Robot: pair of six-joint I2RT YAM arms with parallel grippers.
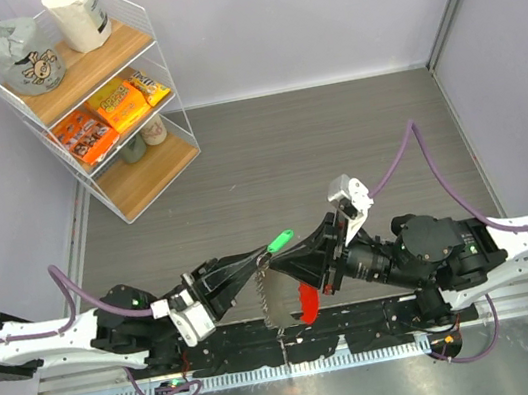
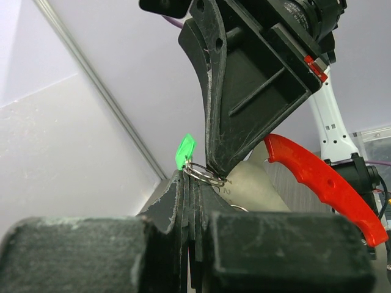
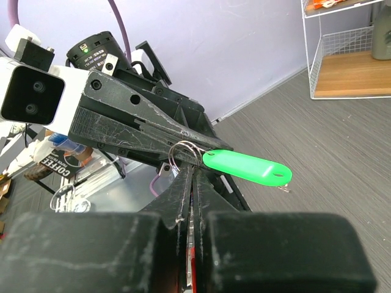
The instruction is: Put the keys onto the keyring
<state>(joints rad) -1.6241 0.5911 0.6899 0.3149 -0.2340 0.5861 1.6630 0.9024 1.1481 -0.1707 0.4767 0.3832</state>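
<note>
My left gripper (image 1: 254, 258) (image 2: 190, 180) is shut on a small silver split ring (image 2: 204, 174) (image 3: 182, 154). That ring carries the bright green key (image 1: 281, 241) (image 2: 184, 151) (image 3: 247, 166), which sticks out past the tips. My right gripper (image 1: 280, 261) (image 3: 194, 174) meets it tip to tip and touches the ring. It is shut on the keyring: thin silvery metal and red show between its jaws. The keyring's red arc (image 1: 308, 304) (image 2: 324, 183) hangs below. A silvery chain (image 1: 265, 287) and a grey plate (image 1: 281, 301) (image 2: 256, 189) dangle beside it. No black key is in view.
A white wire shelf (image 1: 85, 96) (image 3: 342, 61) with snack packs and bags stands at the back left. A black rail (image 1: 367, 327) runs along the near table edge under both arms. Purple cables (image 1: 403, 149) loop from each arm.
</note>
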